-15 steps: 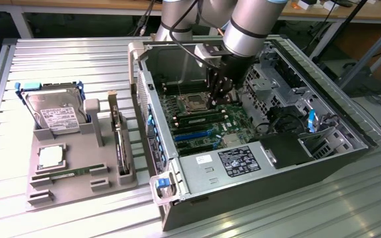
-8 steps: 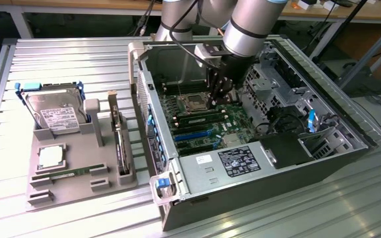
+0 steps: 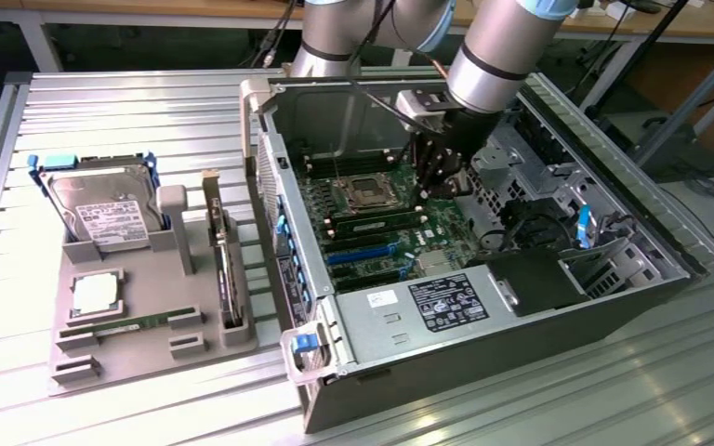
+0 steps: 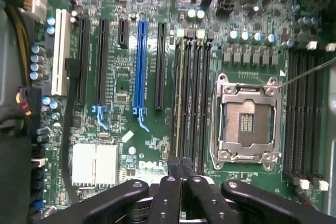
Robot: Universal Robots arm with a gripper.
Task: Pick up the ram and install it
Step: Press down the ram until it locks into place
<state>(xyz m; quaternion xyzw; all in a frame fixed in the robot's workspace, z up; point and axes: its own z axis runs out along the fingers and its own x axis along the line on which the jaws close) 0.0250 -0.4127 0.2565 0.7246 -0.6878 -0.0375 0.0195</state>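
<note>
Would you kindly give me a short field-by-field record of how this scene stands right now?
gripper: shut, inside the computer case, over the memory slots
ram: green stick standing in a slot beside the processor socket
contact: cannot tell whether the gripper touches the ram
tray: grey, on the exterior view's left of the case; holds hard drive, processor chip, second green stick, expansion card

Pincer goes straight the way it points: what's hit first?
Likely the end of the ram seated beside the CPU socket; the shut pincer sits right over it. Gap unclear.
</note>
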